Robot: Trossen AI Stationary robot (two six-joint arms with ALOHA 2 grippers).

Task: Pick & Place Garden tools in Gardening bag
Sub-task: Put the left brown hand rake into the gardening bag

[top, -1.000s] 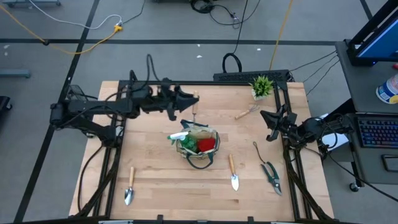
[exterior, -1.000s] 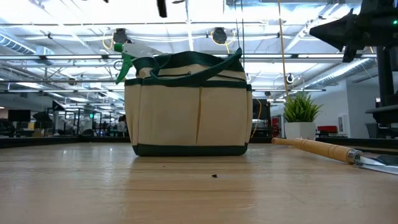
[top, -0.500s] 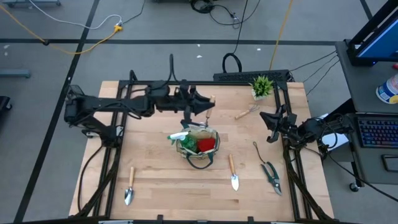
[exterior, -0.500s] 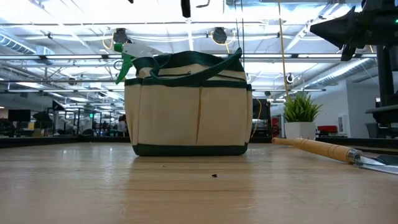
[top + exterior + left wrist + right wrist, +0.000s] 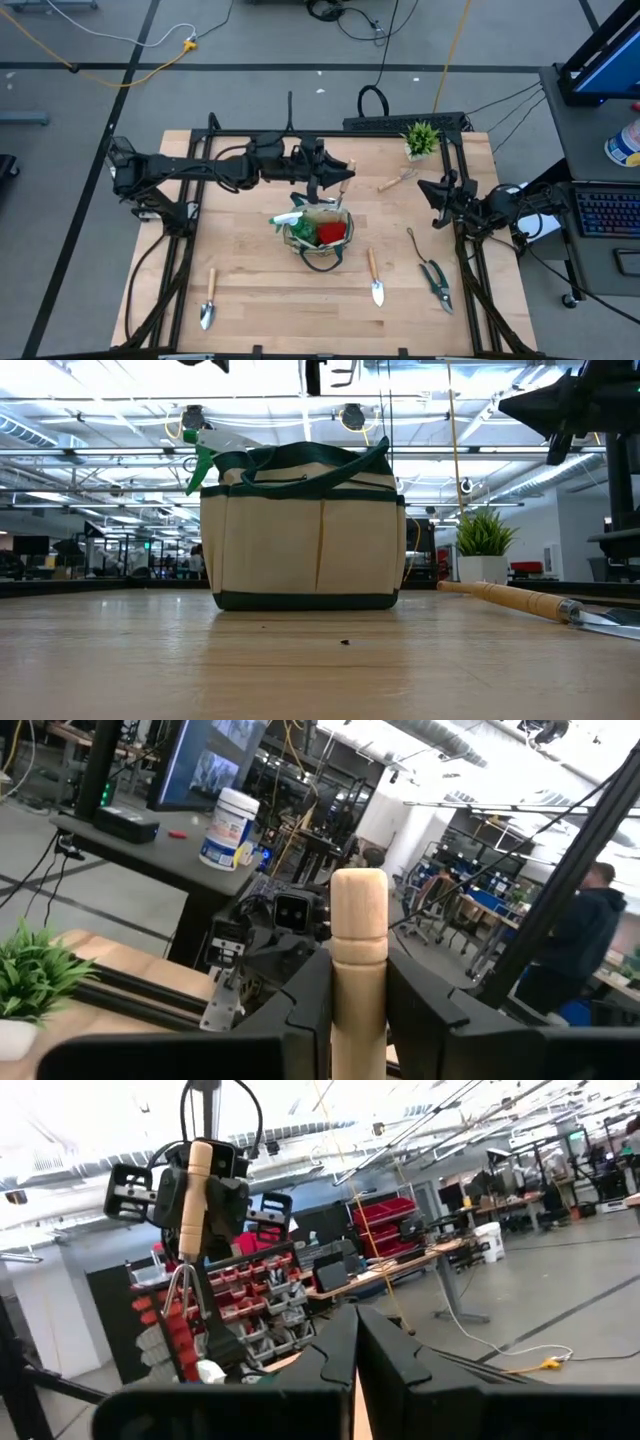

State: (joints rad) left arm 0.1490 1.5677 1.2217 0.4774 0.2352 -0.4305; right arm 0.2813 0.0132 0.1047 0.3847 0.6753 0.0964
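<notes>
Left wrist view: pincer point(image 5: 358, 1020) grips smooth, round-topped wooden rake handle point(image 5: 358, 935).

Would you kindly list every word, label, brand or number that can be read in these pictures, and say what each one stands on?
No text can be read in any view.
White tub on the dark desk in the left wrist view: its blue label is too blurred to read.
Monitor above that desk: shows pictures, no legible words.
Gardening bag: no print or brand visible.
Red bins in the right wrist view: no legible labels.
</notes>
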